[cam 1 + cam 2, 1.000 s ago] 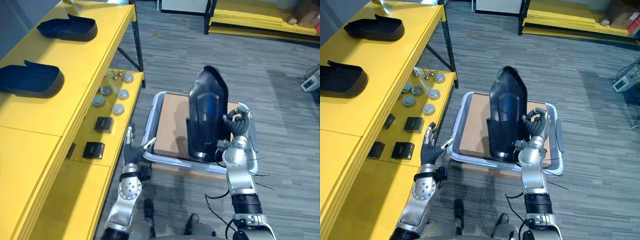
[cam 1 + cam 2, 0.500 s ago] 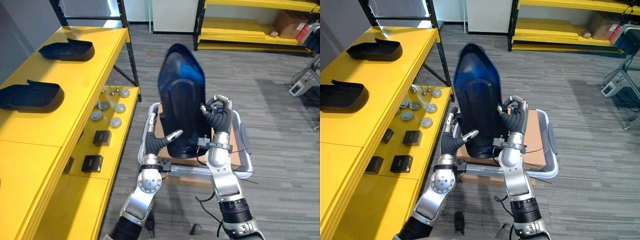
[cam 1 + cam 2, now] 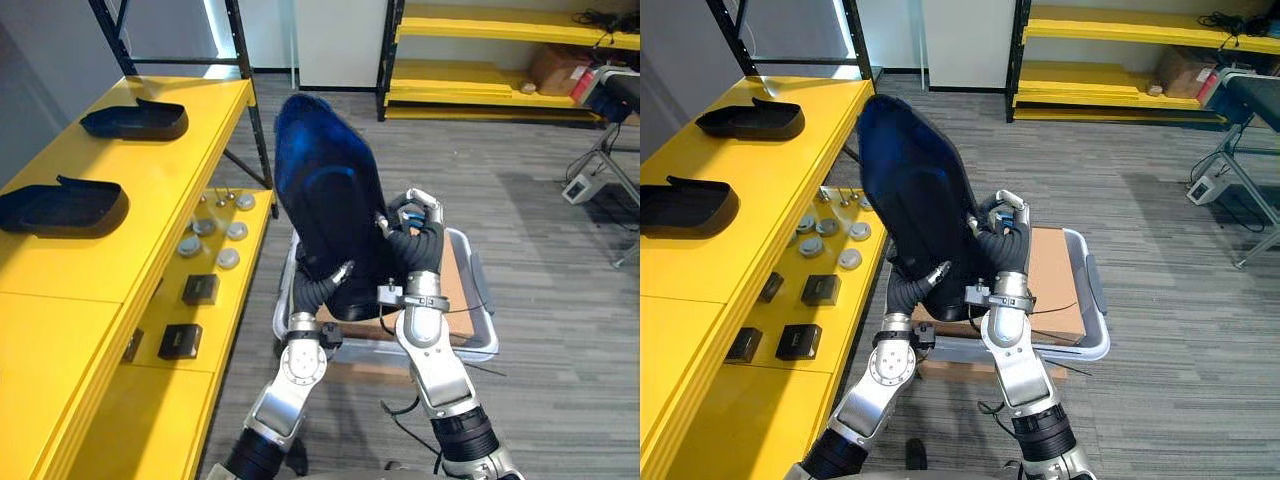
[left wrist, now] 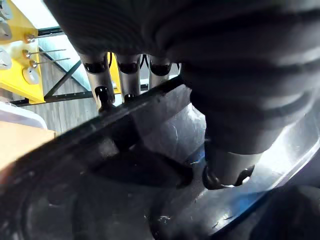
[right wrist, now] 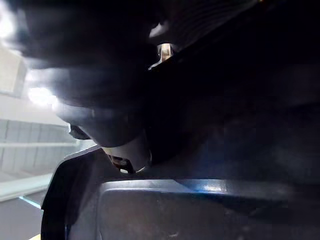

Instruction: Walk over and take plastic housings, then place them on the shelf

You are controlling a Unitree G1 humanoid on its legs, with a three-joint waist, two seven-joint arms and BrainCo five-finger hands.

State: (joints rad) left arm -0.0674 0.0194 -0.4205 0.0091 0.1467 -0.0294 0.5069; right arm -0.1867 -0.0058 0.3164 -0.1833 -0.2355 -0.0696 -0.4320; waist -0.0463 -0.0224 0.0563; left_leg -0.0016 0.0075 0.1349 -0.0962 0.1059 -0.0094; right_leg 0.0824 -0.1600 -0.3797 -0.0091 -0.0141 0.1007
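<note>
Two head cameras, side by side, looked steeply down, sharing the long yellow shelf (image 3: 95,265) and grey striped floor (image 3: 540,230); each wrist camera sat tight against the glossy dark-blue plastic housing (image 3: 325,200).

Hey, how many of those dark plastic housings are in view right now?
3. One held housing is gripped between the left hand and right hand by the bin; two lie on the yellow shelf: the near housing and the far housing. Others may be hidden.

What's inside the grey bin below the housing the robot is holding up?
Brown cardboard lies in the grey bin. Its left part, and anything on it, is covered by the black housing.
</note>
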